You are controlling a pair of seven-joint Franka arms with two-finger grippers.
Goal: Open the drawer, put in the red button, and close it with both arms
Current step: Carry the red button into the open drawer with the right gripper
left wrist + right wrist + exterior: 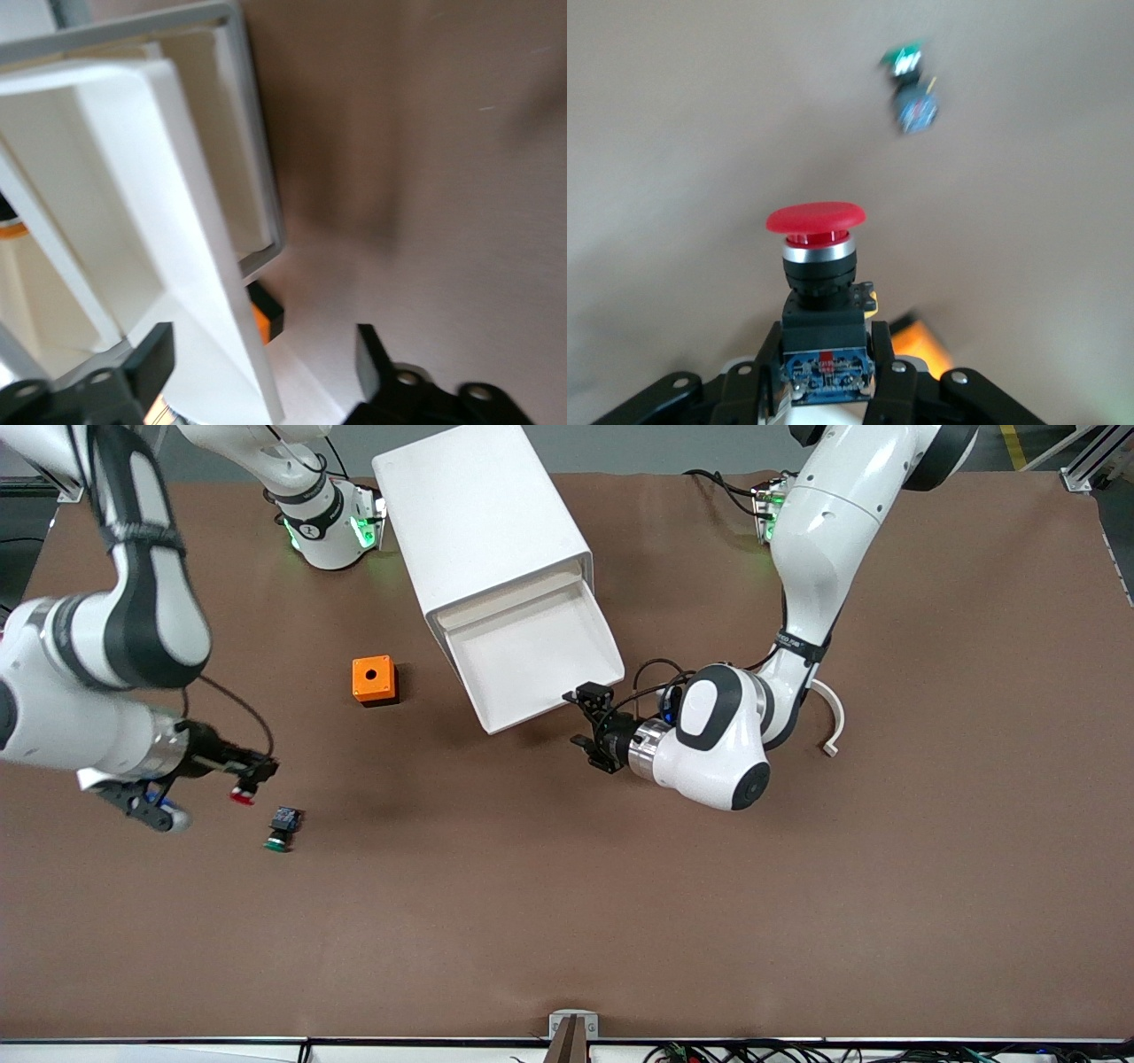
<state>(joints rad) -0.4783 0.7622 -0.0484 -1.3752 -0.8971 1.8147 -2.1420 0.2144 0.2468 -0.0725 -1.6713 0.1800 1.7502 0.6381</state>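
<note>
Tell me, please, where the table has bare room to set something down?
Bare: the wide strip between the green button and the table's camera-side edge. Crowded: around the open drawer, between the orange box and the left gripper.

High front camera facing both robots over the table point(567, 921), wrist cameras close, left sharing the drawer point(532, 660).
</note>
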